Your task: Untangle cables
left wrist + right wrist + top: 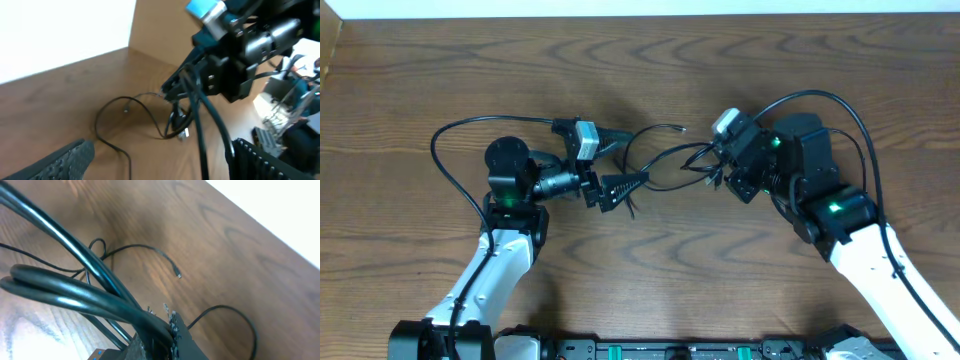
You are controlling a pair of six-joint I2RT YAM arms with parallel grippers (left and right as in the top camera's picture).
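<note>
Overhead looks straight down on the table [640, 80]; both wrist views skim it closely, sharing the cables [137, 245].

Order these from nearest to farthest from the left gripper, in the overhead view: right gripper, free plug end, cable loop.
1. cable loop, at the fingertips of the left gripper.
2. free plug end, farther right.
3. right gripper, farthest right, shut on the cables.

Dark brown wooden table [440, 60] filling overhead view, wavy grain running lengthwise. Plain white surface [620, 6] showing as narrow band beyond far edge; wall or floor, hard to say. Soft light spreading evenly, pale sheen glinting on wood in right wrist view. Same tabletop appearing lighter tan in left wrist view.
</note>
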